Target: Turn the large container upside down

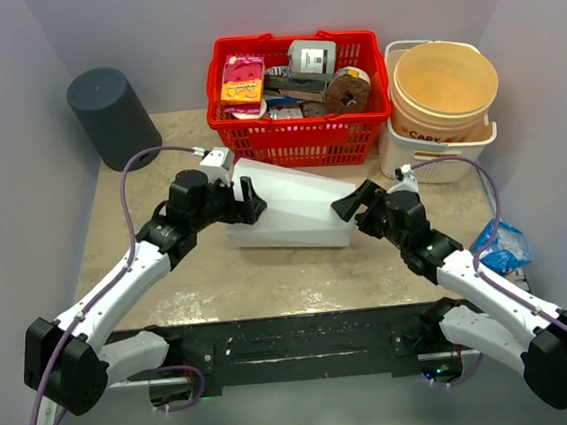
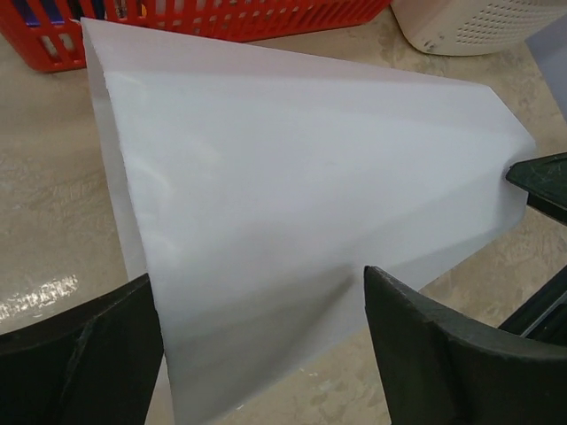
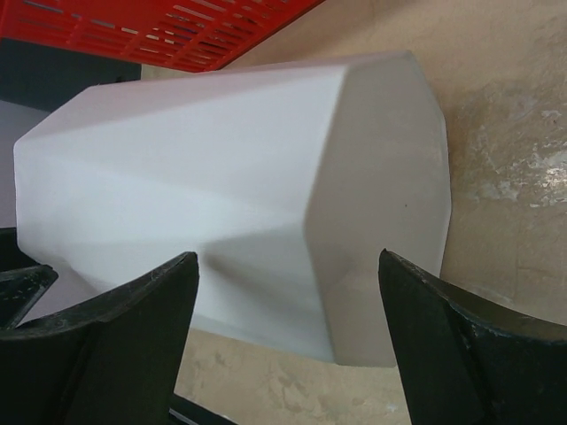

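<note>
Large container (image 1: 293,211), white, faceted, lay on its side on the surface (image 1: 220,284), just in front of the red basket (image 1: 301,135). Wide mouth pointed toward the left arm, narrower closed base toward the right arm.

Progress, as I judged it: roughly midway. It was neither standing upright nor inverted, and the mouth was not yet facing down. Left to do: tip it onto its rim, then let go.

Left pincer (image 1: 249,202) sat at the mouth end, spread wide. From the wrist view its fingers (image 2: 84,354) straddled the lower edge of the rim, close against the wall. No firm pinch could be made out.

Right pincer (image 1: 351,206) sat at the base end, also spread wide, its fingers (image 3: 461,345) either side of the base's lower corner and near it. Whether they touched I could not tell.

So the container lay lengthwise between the two, one at each end.
</note>
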Robot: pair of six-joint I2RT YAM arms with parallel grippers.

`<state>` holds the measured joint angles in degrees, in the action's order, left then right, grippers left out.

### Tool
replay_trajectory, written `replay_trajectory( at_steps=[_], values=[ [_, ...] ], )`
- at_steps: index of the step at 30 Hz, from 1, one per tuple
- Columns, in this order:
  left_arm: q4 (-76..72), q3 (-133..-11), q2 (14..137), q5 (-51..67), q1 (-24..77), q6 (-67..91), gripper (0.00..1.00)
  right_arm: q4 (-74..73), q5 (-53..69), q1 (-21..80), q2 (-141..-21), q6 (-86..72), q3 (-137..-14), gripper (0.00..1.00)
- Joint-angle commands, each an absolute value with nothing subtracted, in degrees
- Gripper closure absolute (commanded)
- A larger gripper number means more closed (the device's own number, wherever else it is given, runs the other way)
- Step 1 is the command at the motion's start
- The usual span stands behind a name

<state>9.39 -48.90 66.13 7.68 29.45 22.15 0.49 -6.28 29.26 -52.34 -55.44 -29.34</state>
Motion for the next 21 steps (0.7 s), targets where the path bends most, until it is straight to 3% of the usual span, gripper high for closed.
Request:
replay_trajectory(
  at_steps=[1,14,21],
  values=[
    [10.2,-53.5,66.4,5.8,29.7,18.3,0.1,1.0,-6.9,29.4,-52.3,-53.9,-31.8,0.15],
    [9.2,-55.4,68.6,2.8,29.6,16.6,0.15,2.0,-5.8,29.4,-53.3,-52.7,-32.0,0.14],
    [8.7,-54.8,69.1,1.9,29.5,17.1,0.27,2.8,-5.4,29.5,-54.1,-52.3,-32.3,0.14]
  ],
)
